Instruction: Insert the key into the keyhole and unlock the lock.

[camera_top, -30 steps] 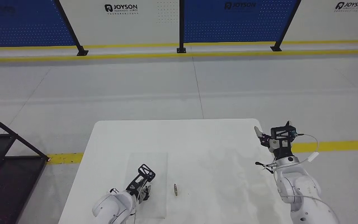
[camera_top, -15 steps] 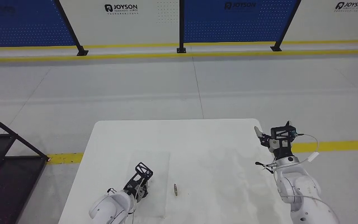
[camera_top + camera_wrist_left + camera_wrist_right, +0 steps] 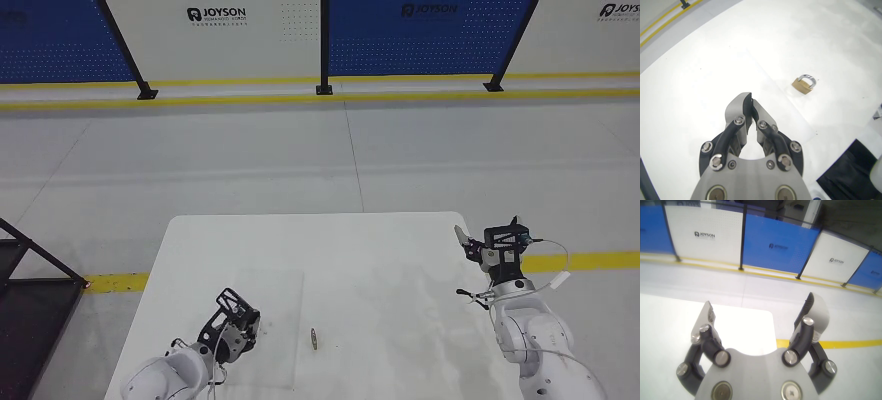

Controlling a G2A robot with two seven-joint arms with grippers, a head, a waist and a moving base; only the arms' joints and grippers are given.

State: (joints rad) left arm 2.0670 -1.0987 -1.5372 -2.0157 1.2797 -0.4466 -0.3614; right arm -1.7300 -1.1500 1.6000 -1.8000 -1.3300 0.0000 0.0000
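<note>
We see a white table (image 3: 380, 260) with a small lock (image 3: 314, 338) standing on it, near the front edge and a bit left of the middle. From the left wrist view the lock (image 3: 804, 86) is gold with a shiny silver loop. It stands upright on the table (image 3: 696, 56), all by itself, with nothing touching it. A thin, pale sheet (image 3: 268, 300) lies on the table too, and the lock sits just off its right edge. The left claw (image 3: 232, 318) is above the near left part of the table, over the sheet and a little way left of the lock. In its own view the left claw (image 3: 751, 98) has its two fingers pressed together at the tips, and we cannot tell if anything is pinched between them. The right claw (image 3: 487, 240) is far from the lock, up by the far right corner of the table. In its own view the right claw (image 3: 759, 303) has its fingers spread wide, with only the table corner (image 3: 745, 328) and the floor showing between them. Behind the table the floor has a yellow line (image 3: 580, 262), and blue and white panels (image 3: 420, 35) stand at the back.
</note>
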